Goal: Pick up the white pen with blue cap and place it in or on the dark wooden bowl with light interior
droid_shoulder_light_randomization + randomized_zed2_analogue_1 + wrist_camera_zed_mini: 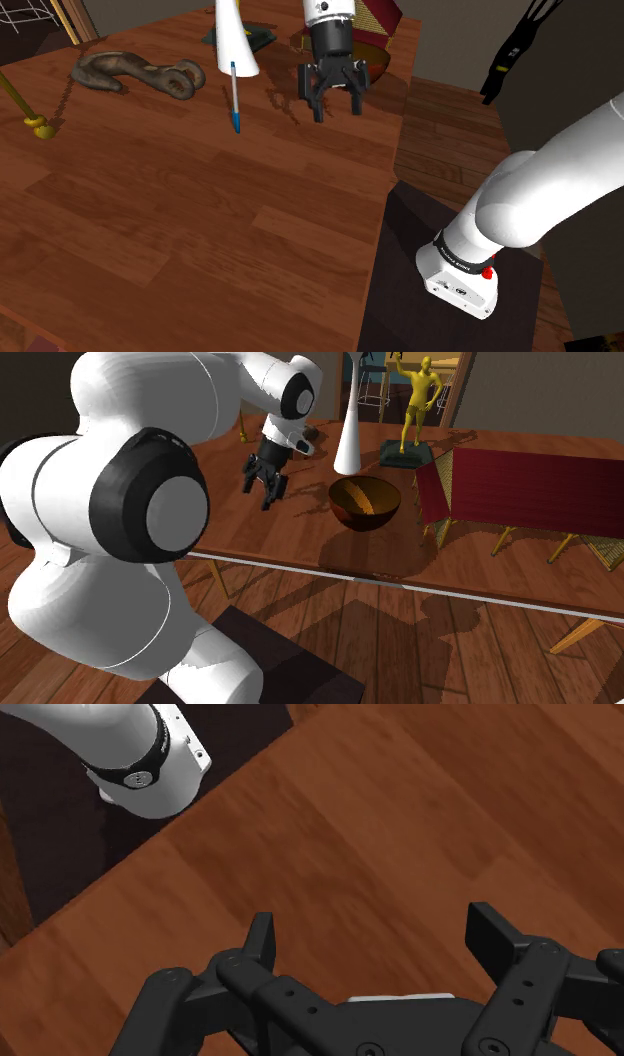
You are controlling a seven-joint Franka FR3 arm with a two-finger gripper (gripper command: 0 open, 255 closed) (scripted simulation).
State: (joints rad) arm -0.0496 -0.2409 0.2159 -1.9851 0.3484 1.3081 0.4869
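Above the wooden table [200,220], the black gripper [338,110] hangs with its fingers spread wide, holding nothing. Well apart, toward the shoulder view's left, 1 white pen [232,95] lies flat, its long axis running near-to-far and its blue cap [237,124] pointing nearward. Its far end sits just beside the white vase [235,35], so a grasp there could topple the vase. Farther off stands the dark bowl [360,522].
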